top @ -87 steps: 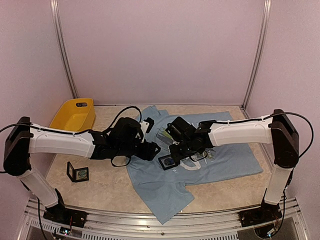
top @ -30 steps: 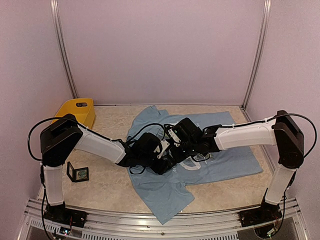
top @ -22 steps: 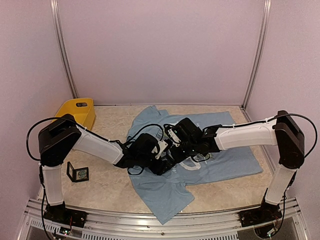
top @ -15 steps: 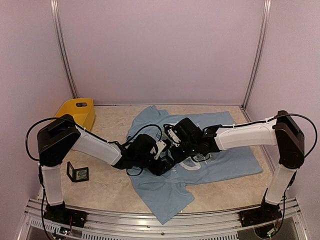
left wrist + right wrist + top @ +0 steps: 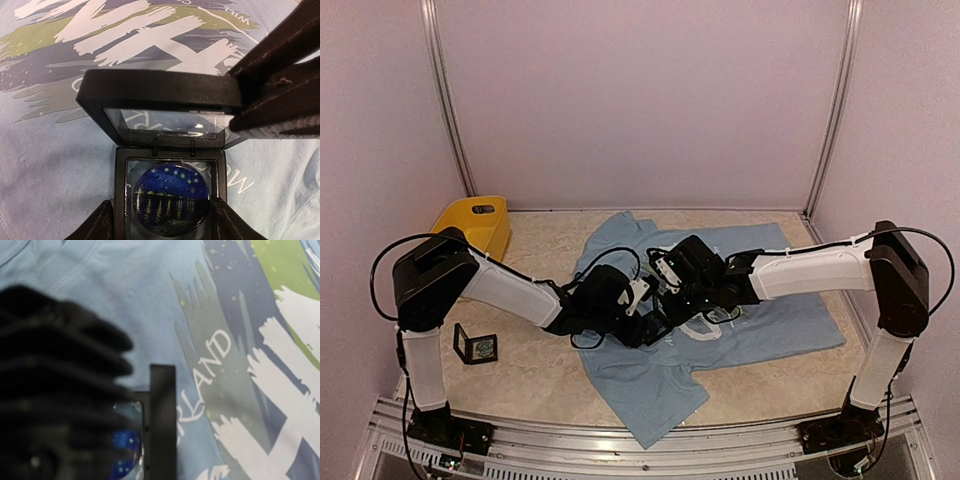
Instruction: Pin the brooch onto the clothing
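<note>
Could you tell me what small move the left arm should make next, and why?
Probably close the left end effector firmly on the box base: its fingers flank it, contact unclear. The right end effector holds the lid up, and the brooch lies inside, not yet taken out.

The white-and-black left arm (image 5: 505, 285) and right arm (image 5: 810, 268) stretch inward, meeting at centre frame. The left claw (image 5: 165, 222) flanks a small black hinged box (image 5: 120, 190) at its base; the right claw (image 5: 234, 97) pinches its raised lid (image 5: 160, 90).
</note>
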Robot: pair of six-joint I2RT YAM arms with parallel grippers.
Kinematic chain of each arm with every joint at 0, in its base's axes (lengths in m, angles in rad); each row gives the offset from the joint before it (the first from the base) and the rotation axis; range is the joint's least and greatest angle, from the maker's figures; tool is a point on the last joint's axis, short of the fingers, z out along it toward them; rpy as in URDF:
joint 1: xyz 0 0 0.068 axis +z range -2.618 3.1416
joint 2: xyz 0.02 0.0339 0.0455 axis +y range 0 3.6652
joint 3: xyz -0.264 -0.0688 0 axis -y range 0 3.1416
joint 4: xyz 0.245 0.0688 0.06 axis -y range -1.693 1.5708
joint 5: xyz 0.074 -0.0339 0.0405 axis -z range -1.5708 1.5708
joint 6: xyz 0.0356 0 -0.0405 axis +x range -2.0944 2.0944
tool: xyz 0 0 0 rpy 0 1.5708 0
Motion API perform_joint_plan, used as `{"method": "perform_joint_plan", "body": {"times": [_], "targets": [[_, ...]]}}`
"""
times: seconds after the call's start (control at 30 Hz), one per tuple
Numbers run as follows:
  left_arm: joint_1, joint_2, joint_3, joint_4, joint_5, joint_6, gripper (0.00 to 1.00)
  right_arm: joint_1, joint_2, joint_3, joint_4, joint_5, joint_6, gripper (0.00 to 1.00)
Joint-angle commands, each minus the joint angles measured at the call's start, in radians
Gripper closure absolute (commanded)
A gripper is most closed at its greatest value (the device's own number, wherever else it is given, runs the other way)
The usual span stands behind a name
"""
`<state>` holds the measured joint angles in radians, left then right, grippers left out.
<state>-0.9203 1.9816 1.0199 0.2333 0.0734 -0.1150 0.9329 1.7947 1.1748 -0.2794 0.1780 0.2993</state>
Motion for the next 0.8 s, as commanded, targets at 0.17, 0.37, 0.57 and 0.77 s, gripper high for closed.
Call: {"method": "perform_joint_plan", "body": {"times": [0.17, 0.37, 0.57, 0.77], "targets": [[-0.046, 0.060, 0.107, -0.110, -0.071, 0.072, 0.39, -0.005, -0.024, -0.003, 0.019, -0.001, -0.013, 0.96], [-0.042, 0.070, 0.116, -0.120, -0.067, 0.076, 0.48, -0.005, -0.026, -0.003, 0.017, 0.000, -0.012, 0.96], [-0.038, 0.057, 0.097, -0.108, -0.071, 0.059, 0.53, -0.005, -0.025, -0.002, 0.015, 0.006, -0.014, 0.96], [-0.015, 0.015, 0.061, -0.064, -0.071, 0.026, 0.59, -0.005, -0.025, -0.003, 0.013, 0.017, -0.016, 0.96]]}}
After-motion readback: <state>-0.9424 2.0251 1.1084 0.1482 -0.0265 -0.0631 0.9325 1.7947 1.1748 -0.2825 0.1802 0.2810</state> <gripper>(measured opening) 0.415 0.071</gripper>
